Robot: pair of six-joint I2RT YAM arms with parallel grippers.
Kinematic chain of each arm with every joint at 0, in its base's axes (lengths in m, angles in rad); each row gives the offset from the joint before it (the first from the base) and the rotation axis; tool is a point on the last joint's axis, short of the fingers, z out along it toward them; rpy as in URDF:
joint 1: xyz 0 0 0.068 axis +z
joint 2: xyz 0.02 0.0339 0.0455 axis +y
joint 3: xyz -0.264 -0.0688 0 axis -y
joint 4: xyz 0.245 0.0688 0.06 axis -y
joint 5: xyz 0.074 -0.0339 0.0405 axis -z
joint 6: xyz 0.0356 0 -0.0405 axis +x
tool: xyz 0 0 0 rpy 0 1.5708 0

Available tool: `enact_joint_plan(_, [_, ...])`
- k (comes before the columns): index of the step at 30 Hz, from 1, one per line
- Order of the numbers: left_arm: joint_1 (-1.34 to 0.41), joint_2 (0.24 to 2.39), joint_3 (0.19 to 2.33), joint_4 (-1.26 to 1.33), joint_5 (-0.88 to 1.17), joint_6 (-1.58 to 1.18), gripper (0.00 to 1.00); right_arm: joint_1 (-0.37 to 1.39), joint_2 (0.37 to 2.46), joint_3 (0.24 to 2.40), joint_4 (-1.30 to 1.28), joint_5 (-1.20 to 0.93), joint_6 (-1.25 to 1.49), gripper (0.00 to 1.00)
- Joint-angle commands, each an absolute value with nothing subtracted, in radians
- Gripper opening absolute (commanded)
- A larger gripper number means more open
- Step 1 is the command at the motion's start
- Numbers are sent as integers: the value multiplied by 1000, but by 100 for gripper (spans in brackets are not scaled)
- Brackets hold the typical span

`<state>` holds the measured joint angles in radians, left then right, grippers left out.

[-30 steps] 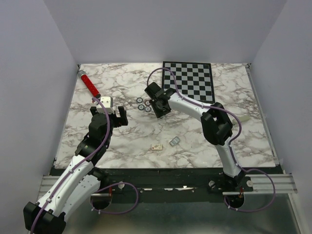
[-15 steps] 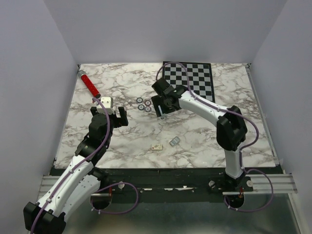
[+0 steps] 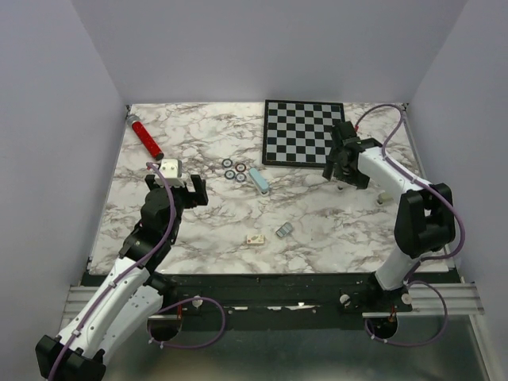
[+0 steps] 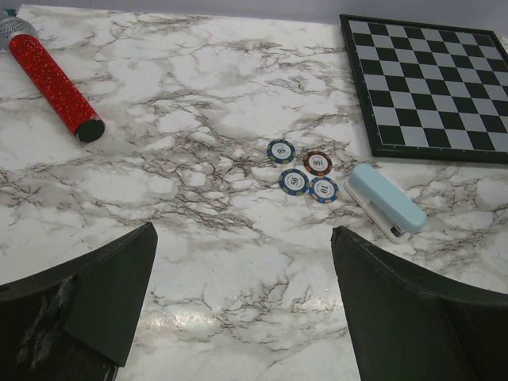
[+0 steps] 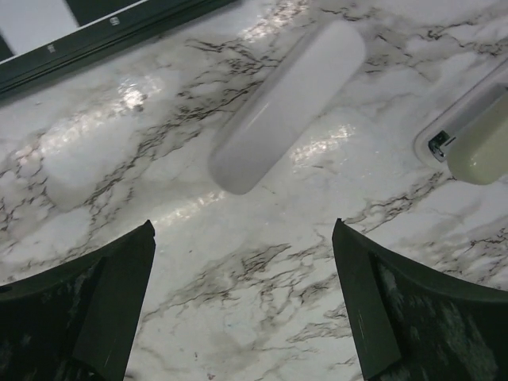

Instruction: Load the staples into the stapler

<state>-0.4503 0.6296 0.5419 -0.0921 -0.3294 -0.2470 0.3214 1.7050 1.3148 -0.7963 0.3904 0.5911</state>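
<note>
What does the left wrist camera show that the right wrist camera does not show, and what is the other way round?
Only the left wrist view shows the blue stapler, four poker chips and the red tube. Only the right wrist view shows the white bar and part of a pale object at its right edge. Both show the marble table, the chessboard (in the right wrist view only its dark edge and a few squares), and an open gripper holding nothing: left gripper, right gripper.

Table (image 3: 357, 230) top: white marble print, grey-brown veins, glossy. Plain pale lilac-grey walls close it in: back wall (image 3: 270, 48) along far edge, left wall (image 3: 55, 159) and right wall (image 3: 476, 119) along side edges. Black strip (image 3: 270, 282) along near edge, aluminium rail (image 3: 444, 298) just below. Light soft, even; glare patches (image 5: 135, 95) toward right edge.
</note>
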Motion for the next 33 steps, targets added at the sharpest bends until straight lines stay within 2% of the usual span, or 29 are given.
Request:
enact_joint_plan(1, [-460,612,534,-78,-330,-236,99,230,1710,1278,-713,322,664,98])
enact_joint_plan(6, [-465,612,532,-78,-328,-235,99,155,1766,1273,-660,276,704,93])
enact_joint_plan(13, [-472,612,531,-74,-330,-232,99,137,1812,1262,-629,259,713,77])
enact_joint_plan(15, [-476,614,531,-74,-328,-232,99,138,1809,1250,-620,259,704,69])
enact_joint_plan(20, [-477,614,531,-72,-328,-226,99,137,1775,1210,-618,233,651,36])
enact_joint_plan(26, [-479,612,529,-66,-310,-222,99,169,1643,1123,-594,187,491,15])
enact_joint_plan(29, [-479,614,529,-61,-293,-216,99,230,1576,1109,-592,158,375,15])
enact_joint_plan(33, [-479,617,531,-58,-287,-212,99,395,1497,1108,-572,126,212,15])
